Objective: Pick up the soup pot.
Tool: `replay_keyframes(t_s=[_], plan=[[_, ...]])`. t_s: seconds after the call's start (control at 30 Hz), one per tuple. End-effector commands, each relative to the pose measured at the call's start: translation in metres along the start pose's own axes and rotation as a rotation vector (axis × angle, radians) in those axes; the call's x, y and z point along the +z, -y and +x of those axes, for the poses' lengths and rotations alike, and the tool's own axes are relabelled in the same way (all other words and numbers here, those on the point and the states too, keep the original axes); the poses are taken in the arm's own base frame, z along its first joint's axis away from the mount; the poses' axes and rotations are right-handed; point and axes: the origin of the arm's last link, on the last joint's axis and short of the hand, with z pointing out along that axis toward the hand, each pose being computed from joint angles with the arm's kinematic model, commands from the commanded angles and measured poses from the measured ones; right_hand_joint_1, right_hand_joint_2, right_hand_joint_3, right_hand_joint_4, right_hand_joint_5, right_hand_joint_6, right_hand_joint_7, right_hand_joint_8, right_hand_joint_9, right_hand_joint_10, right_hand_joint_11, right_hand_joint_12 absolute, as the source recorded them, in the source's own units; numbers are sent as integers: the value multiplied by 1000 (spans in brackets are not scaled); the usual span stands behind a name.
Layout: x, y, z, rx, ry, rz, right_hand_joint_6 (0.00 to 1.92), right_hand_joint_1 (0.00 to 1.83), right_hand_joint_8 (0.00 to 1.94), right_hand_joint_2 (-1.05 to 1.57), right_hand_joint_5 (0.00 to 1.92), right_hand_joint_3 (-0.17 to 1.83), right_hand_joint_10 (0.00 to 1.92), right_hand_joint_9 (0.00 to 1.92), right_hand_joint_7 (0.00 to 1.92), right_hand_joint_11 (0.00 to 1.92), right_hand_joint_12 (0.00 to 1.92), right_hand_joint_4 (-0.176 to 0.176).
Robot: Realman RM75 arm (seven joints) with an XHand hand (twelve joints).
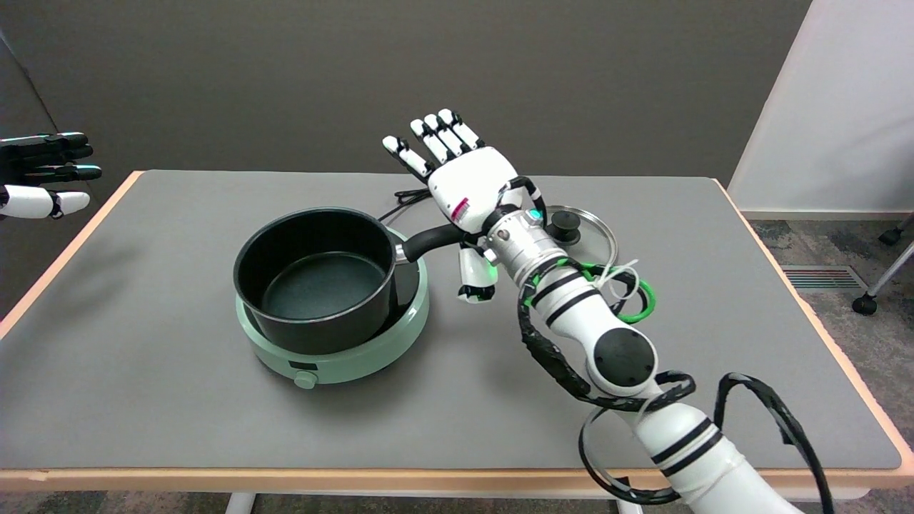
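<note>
**Open hand above the pot handle**

The black soup pot (318,278) sits empty on a pale green hot plate (343,343) left of centre on the grey surface (178,400). The right hand (457,182) hovers over the pot's handle (432,241) — fingers extended and spread, holding nothing. A glass lid (582,235) lies just behind the wrist.

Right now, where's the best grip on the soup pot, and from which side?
Probably the black handle: it juts from the soup pot toward the glass lid. Come from that side, where the open right robot hand hovers, and wrap it near mid-length.
</note>
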Motion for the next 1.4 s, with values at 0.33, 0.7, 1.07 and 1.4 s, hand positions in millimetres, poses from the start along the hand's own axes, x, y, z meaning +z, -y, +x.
replay_keyframes(t_s=[0.33,0.7,1.07,1.4], plan=[[9,4,-3,-5,24,-99,13,1151,13,-963,13,1582,13,13,13,13,13,176],[17,24,-30,-21,202,-290,11,1157,11,-944,11,1569,11,11,11,11,11,176],[32,48,-9,2,199,-292,11,1175,11,-920,11,1533,11,11,11,11,11,176],[20,66,18,-62,149,-263,11,1178,11,-907,11,1523,11,11,11,11,11,176]])
